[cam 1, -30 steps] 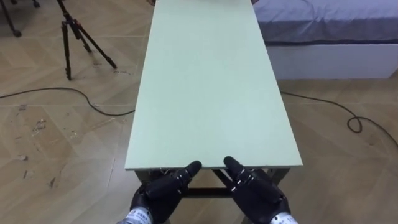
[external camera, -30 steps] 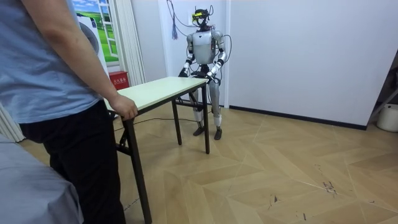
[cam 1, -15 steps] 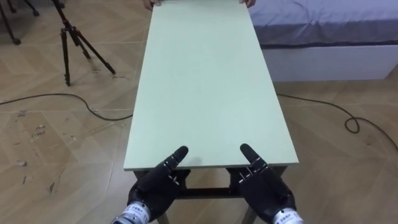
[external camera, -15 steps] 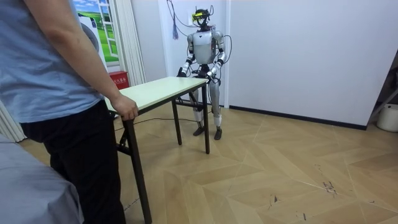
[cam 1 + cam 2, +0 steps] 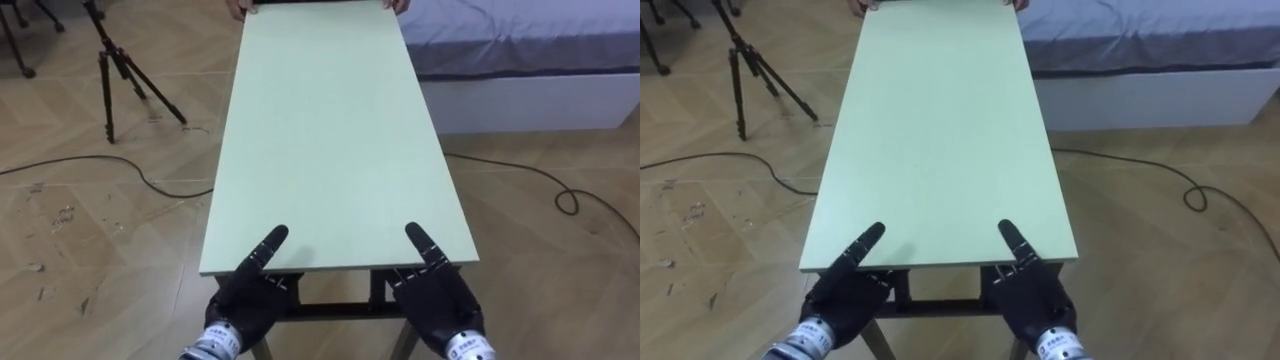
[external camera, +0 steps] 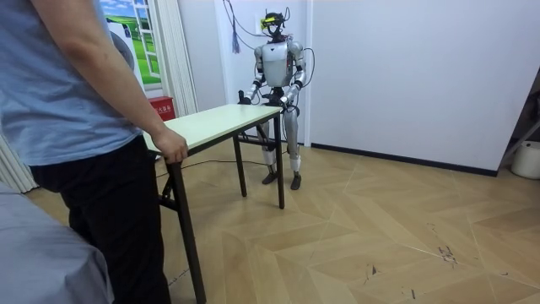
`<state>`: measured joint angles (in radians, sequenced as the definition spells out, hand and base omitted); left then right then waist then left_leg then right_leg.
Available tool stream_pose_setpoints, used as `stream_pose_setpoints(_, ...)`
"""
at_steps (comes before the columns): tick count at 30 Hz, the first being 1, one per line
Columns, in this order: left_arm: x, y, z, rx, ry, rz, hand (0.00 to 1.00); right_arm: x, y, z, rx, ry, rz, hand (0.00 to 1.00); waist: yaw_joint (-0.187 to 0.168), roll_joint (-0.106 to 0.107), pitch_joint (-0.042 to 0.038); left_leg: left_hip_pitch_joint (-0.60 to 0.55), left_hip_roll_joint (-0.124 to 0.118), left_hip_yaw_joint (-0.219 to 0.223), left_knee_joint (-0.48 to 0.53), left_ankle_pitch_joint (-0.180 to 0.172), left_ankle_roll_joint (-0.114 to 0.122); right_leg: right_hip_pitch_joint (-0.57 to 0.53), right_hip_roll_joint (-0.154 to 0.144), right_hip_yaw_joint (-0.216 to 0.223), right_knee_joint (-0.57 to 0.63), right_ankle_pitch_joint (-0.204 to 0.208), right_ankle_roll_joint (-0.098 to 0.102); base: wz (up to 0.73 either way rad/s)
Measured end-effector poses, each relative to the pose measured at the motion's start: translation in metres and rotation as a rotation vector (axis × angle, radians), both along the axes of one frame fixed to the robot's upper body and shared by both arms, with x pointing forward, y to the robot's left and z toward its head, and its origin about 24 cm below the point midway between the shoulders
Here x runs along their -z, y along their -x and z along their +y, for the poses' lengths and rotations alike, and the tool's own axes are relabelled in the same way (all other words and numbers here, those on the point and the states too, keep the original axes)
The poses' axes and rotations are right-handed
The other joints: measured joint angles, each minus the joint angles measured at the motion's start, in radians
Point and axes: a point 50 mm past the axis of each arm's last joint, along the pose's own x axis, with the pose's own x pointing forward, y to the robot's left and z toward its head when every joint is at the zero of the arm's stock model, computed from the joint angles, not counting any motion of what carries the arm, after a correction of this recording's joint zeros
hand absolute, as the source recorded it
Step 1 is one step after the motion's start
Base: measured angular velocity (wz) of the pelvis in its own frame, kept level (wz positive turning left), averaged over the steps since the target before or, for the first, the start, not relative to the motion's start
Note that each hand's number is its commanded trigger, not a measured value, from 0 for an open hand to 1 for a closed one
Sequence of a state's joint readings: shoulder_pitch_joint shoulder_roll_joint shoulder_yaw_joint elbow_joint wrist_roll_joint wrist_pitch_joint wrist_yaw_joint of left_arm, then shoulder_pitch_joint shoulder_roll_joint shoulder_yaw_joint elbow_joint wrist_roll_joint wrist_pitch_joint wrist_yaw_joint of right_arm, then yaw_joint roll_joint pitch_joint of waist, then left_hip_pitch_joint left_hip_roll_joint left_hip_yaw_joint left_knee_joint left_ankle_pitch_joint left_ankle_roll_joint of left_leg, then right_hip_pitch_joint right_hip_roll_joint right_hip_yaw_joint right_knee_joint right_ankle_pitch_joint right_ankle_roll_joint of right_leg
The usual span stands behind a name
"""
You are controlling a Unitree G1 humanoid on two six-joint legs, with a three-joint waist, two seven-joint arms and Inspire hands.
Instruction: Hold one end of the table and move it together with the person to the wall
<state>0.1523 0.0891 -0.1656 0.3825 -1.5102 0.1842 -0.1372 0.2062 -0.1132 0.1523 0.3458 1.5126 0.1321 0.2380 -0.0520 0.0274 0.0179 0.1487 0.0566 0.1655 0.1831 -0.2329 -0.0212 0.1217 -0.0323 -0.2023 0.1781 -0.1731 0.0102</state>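
Observation:
A long table with a pale green top [image 5: 330, 140] and dark legs runs away from me; in the room view I stand at the table's [image 6: 215, 122] far end. My left hand [image 5: 250, 292] and right hand [image 5: 438, 298] sit at the near edge, one towards each corner. Each is open, with one straight finger [image 5: 265, 245] held up above the top and the rest below the edge. A person's hands [image 5: 237, 8] hold the far end. That person [image 6: 76, 127] stands at the room view's left, one hand [image 6: 173, 149] on the table's corner.
A black tripod [image 5: 118, 62] stands on the wood floor left of the table. A bed [image 5: 520, 40] lies to the right. Dark cables [image 5: 100, 160] cross the floor on both sides. A white wall is behind me in the room view.
My hands moved apart along the near edge, from close together at the middle out towards the corners. Their fingers stayed open, and one is now held up above the top. The person's hands stay at the far end.

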Motion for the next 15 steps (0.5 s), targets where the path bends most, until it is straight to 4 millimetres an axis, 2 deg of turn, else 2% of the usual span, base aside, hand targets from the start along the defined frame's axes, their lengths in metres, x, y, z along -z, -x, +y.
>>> stream_pose_setpoints(7, -0.001, -0.0021, -0.0011, -0.027, 0.031, 0.008, 0.0, -0.0022, -0.0035, 0.0055, 0.058, -0.074, 0.022, 0.0, 0.005, -0.003, -0.0047, -0.015, 0.0, 0.009, 0.002, 0.002, 0.001, -0.017, -0.001, 0.006, 0.01, 0.0, 0.0, -0.02)
stream_pose_setpoints(15, -0.0015, -0.0032, -0.002, -0.049, 0.047, 0.006, 0.0, -0.0034, -0.0079, 0.01, 0.097, -0.106, 0.042, 0.0, 0.006, -0.003, -0.0042, -0.013, 0.001, 0.011, 0.005, 0.002, 0.001, -0.019, -0.001, 0.005, 0.01, 0.002, -0.002, 0.0)
